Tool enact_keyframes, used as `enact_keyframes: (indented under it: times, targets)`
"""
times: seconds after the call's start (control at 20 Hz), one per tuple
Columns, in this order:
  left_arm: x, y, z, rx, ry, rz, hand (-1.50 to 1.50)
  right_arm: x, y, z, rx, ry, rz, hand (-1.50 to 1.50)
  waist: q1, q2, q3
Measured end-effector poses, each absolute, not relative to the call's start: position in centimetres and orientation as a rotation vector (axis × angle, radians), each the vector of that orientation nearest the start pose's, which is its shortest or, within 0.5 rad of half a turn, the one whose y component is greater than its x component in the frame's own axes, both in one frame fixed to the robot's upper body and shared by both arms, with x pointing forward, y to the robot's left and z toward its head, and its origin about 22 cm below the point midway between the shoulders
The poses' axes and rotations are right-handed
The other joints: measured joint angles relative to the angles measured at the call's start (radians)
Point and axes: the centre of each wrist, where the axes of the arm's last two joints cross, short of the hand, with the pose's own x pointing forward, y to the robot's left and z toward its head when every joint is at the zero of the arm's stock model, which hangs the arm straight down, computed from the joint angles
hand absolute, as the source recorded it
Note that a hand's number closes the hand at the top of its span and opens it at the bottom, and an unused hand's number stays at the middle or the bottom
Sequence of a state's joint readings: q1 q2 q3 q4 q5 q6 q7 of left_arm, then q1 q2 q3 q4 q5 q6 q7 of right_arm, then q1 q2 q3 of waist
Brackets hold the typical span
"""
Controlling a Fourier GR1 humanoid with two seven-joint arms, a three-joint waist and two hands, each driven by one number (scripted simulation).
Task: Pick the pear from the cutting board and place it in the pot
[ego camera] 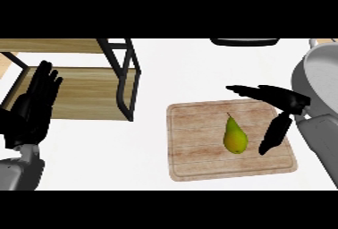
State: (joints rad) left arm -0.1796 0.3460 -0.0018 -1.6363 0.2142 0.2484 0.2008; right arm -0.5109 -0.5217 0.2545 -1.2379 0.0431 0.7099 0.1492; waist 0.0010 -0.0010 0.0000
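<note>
The pear [235, 135] lies on the wooden board [198, 152], stem pointing away. The right robot hand [282, 107] is spread open just beside it, holding nothing. Smooth and tapered, the pear may roll away if touched unevenly. The grey metal pot [310, 71] is near. The left robot hand [33, 105] rests open at the left.

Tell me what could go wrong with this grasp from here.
The pear lies on its side on the cutting board, so the open right hand could nudge it into rolling rather than enclosing it. The pot sits close by; its rim could catch the arm on transfer.
</note>
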Motion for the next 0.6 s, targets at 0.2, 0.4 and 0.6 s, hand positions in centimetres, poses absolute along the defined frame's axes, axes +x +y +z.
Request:
enact_keyframes:
  times: [0.2, 0.4, 0.6]
  targets:
    - [27.5, 28.0, 8.7, 0.199, -1.612, 0.073, 0.0, 34.6, -27.3, 7.6, 0.06, -1.122, 1.222, -1.5, 0.002, 0.0, 0.0]
    - [27.6, 28.3, 8.5, 0.202, -1.614, 0.073, 0.0, 34.1, -25.9, 6.5, 0.063, -1.128, 1.224, -1.5, 0.001, 0.001, 0.0]
    - [28.0, 28.7, 8.3, 0.197, -1.617, 0.066, 0.0, 33.9, -25.3, 5.3, 0.053, -1.121, 1.232, -1.5, 0.002, 0.001, 0.0]
